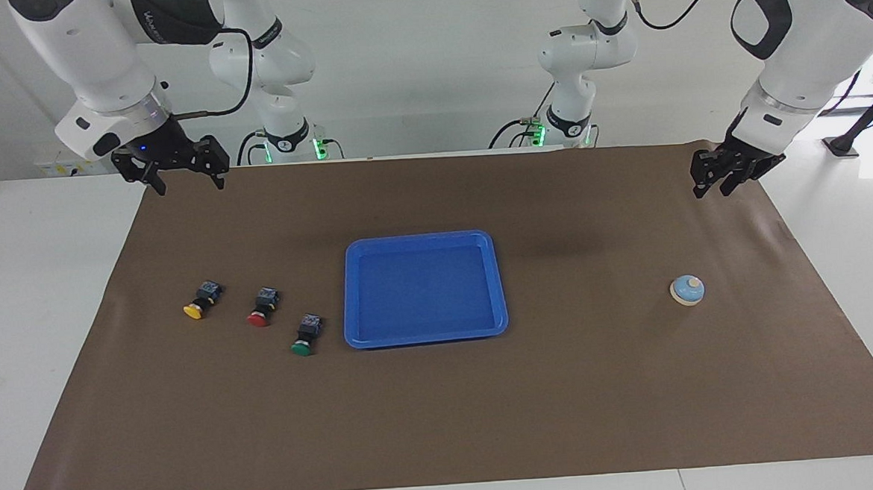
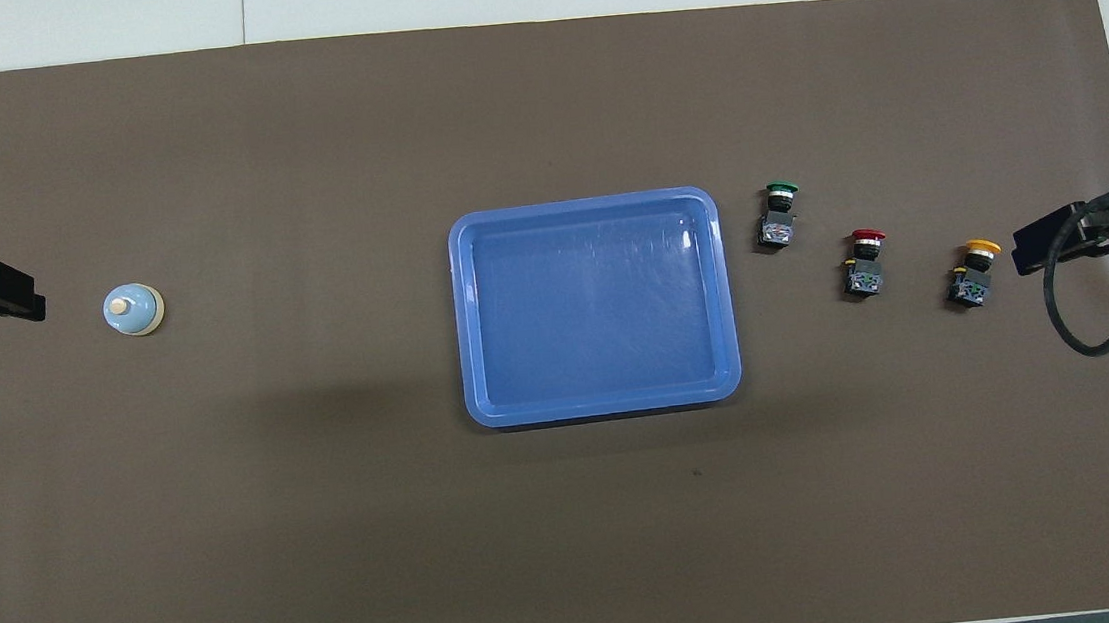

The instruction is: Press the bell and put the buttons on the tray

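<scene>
From my station I see a white worktop nearly covered by a brown mat that reaches almost to its edges, leaving pale strips bare at both ends. The mat lies mostly flat, with slight creases near the corner at the left arm's end. A small dark speck sits on it. A plain white wall stands past the worktop.
</scene>
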Tool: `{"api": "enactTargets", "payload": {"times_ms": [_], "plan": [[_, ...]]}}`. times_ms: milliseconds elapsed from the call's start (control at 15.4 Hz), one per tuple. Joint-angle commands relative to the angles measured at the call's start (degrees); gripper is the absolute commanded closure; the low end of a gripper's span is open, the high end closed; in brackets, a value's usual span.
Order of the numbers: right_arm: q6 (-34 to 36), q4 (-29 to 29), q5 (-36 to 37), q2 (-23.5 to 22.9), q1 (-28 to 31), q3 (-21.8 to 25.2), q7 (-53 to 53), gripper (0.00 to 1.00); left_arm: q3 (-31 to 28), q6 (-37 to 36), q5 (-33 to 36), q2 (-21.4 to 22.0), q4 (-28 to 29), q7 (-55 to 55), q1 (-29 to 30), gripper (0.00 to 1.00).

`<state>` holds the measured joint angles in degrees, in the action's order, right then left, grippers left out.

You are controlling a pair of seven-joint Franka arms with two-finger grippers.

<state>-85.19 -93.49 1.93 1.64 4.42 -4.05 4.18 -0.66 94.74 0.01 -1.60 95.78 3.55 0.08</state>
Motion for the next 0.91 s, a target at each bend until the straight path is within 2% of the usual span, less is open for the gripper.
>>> {"api": "enactTargets", "payload": {"times_ms": [0,391,586,847], "plan": [[0.7,-0.7,0.1,0.8,0.1,0.1,1.2,0.0,0.1,3.0,0.2,-0.4,2.6,0.7,1.8,1.0],[0.7,-0.7,0.2,0.8,0.1,0.1,1.2,0.0,0.2,11.7,0.2,-8.5,4.2,2.3,3.4,1.0],[0.7,-0.7,0.2,0.8,0.1,0.1,1.2,0.0,0.2,19.8,0.2,-8.5,10.1,2.5,4.7,1.0],[0.7,-0.7,0.1,0.8,0.1,0.1,1.2,0.0,0.2,23.5,0.2,-10.5,11.0,3.2,4.9,1.0]]}}
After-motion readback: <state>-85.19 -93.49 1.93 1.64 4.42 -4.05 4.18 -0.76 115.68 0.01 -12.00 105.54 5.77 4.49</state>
